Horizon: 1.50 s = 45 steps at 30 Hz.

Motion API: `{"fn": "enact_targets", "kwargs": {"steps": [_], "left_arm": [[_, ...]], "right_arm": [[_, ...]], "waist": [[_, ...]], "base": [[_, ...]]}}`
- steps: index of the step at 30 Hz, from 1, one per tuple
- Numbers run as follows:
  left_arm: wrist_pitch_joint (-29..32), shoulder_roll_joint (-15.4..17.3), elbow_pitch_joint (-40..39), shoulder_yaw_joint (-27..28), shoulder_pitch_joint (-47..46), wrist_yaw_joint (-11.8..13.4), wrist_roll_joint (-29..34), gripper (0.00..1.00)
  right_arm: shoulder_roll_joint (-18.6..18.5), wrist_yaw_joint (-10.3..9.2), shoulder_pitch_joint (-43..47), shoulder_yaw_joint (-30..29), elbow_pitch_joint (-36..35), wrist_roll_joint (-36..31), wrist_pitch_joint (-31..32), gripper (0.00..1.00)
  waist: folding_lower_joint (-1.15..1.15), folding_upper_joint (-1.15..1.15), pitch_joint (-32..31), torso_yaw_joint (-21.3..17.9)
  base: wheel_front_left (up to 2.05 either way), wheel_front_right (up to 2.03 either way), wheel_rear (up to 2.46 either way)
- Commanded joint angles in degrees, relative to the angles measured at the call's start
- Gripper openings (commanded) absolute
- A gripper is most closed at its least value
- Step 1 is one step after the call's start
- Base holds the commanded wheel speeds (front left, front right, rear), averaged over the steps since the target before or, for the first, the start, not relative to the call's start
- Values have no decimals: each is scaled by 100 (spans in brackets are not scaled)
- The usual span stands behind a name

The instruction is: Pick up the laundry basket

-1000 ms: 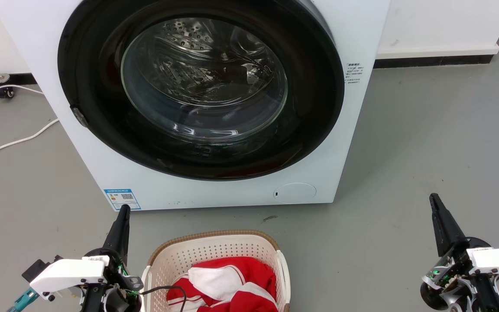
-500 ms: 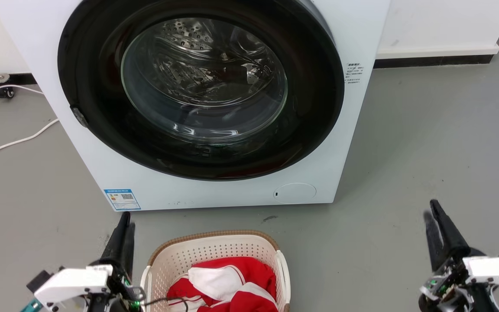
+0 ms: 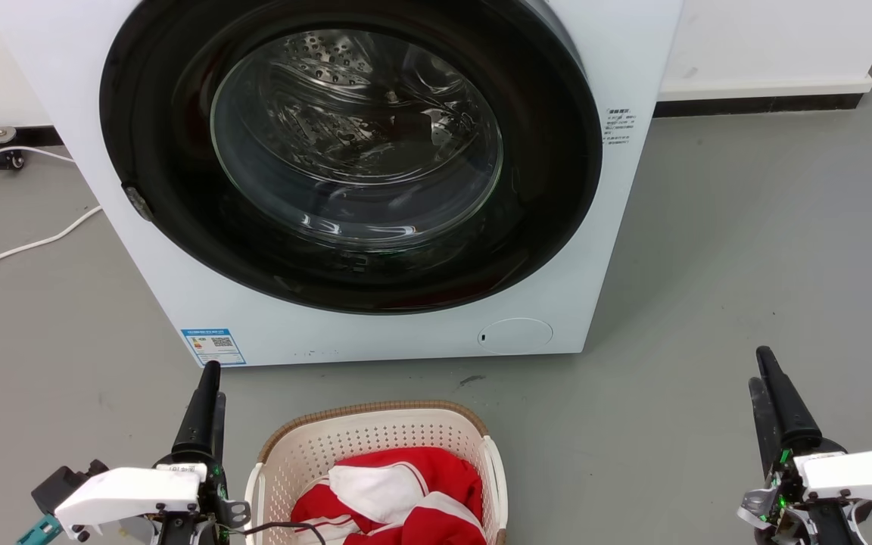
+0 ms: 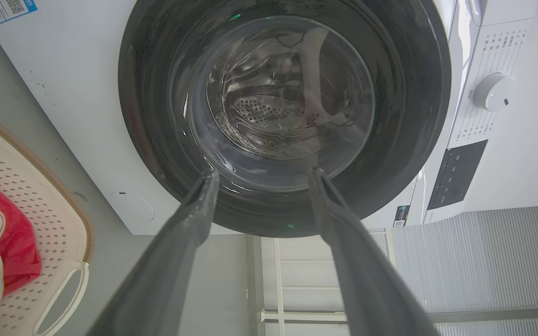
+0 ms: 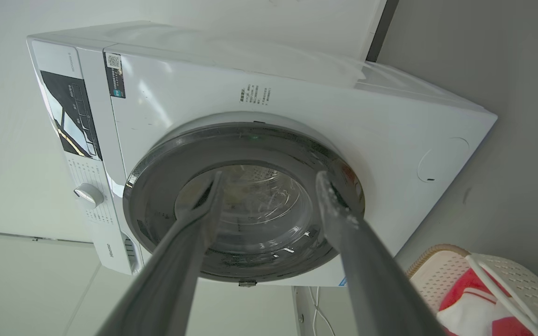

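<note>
I'm looking at a white washer (image 3: 375,344) with its round dark door (image 3: 557,227) shut and the steel drum showing through the glass. The basket (image 3: 375,440) sits on the grey floor (image 3: 746,250) just in front of the washer, below the door, with red and white clothes (image 3: 406,492) inside. My left gripper (image 4: 263,172) hangs in front of the washer's lower left corner, fingers parted with a clear gap and nothing between them. My right gripper (image 5: 269,175) is out past the washer's right front corner, also spread and empty. A white cable (image 3: 20,250) runs over the floor left of the washer. On the washer's front I see a white dial (image 5: 87,195), a round cover (image 3: 515,335) at lower right, a blue label (image 3: 213,347) with a QR code at lower left, and a text sticker (image 3: 619,125) right of the door. I can't read the print on either.
</note>
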Motion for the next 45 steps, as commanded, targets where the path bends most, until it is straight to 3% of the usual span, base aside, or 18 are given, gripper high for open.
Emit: {"fn": "enact_targets", "kwargs": {"steps": [1, 22, 45], "left_arm": [[-71, 19, -184, 2, -81, 19, 250, 100], [-559, 28, -679, -351, 74, 481, 2595, 100], [-988, 36, -924, -634, 217, 575, 4363, 100]], "right_arm": [[-13, 0, -35, 42, -192, -318, -71, 100], [-21, 0, 197, 426, -691, -3288, -563, 100], [-29, 0, 394, 685, -1002, -5233, -987, 100]], "waist": [[0, 0, 3, -1], [0, 0, 21, -9], [0, 0, 48, -13]], "base": [[0, 0, 0], [0, 0, 0], [0, 0, 0]]}}
